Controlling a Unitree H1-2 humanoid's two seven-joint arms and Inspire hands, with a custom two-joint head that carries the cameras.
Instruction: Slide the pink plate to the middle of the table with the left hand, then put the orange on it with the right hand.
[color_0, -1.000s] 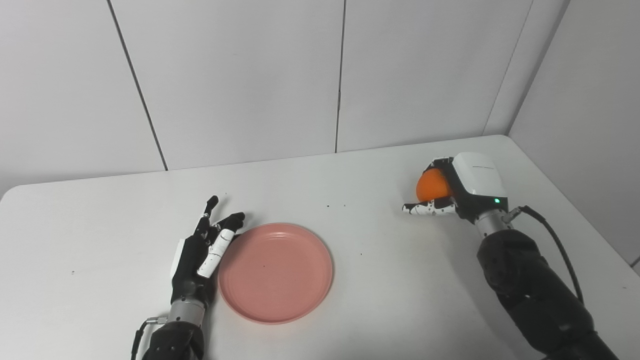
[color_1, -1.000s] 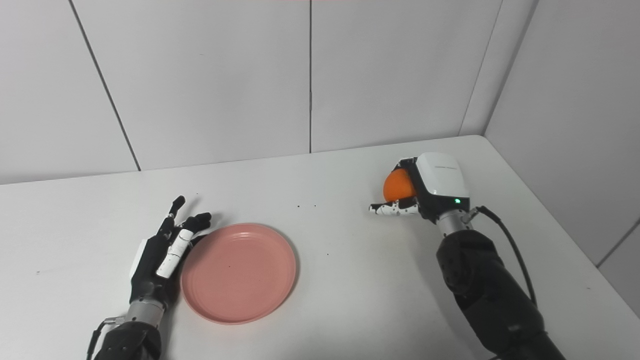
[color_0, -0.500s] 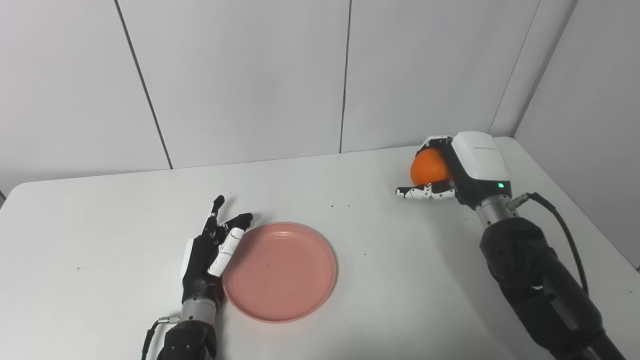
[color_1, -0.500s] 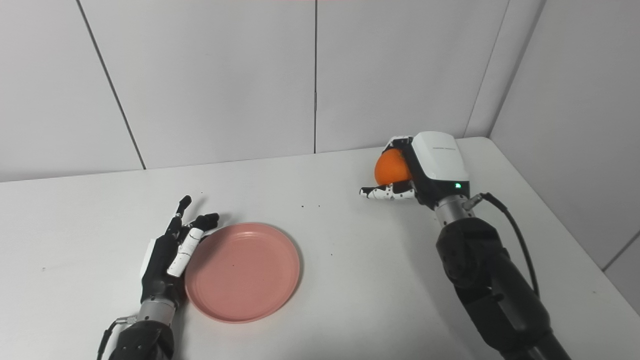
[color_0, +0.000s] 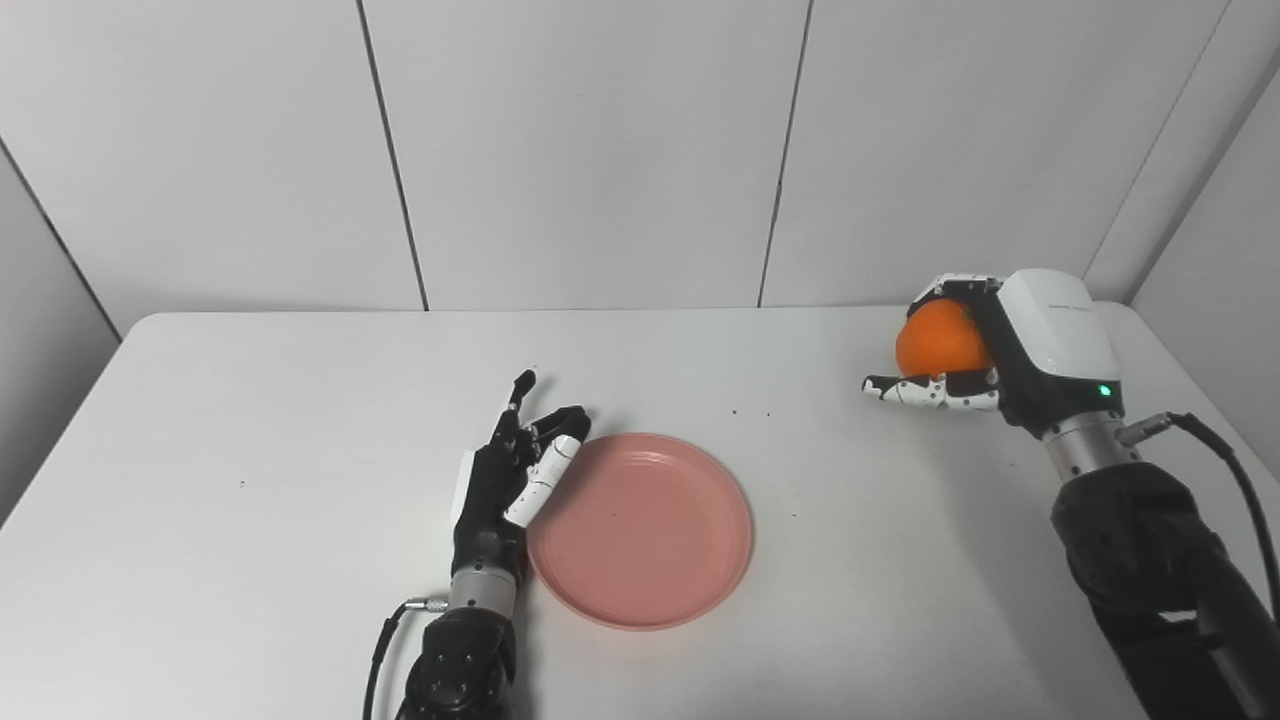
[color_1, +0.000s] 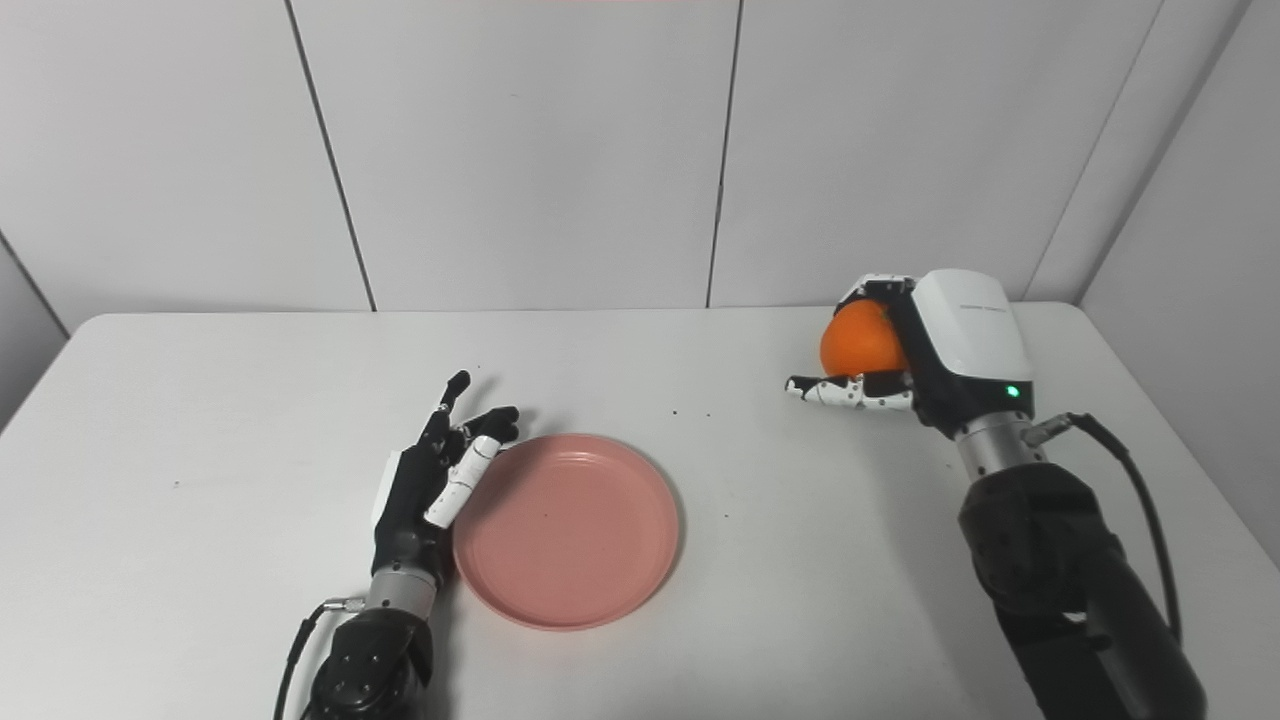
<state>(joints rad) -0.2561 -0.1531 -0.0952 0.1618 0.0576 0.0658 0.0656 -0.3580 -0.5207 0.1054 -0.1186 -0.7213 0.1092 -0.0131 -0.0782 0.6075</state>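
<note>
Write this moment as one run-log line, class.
left hand: open, beside pink plate | right hand: holding orange above table | plate: bare

The left robot hand (color_0: 497, 482) is showing black fingers, one cased in white, above a silver wrist ring trailing a thin black cable. The right robot hand (color_0: 1010, 350) is wearing a white shell, its green light glowing, over speckled white fingers.

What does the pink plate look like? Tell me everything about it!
The round pink plate looks like smooth matte plastic, with a shallow raised rim and a flat middle. It is empty, apart from a tiny dark speck. It lies flat on the white table, near its middle. The black left hand rests open against its left edge. The orange is away to the right, held in the right hand.
</note>
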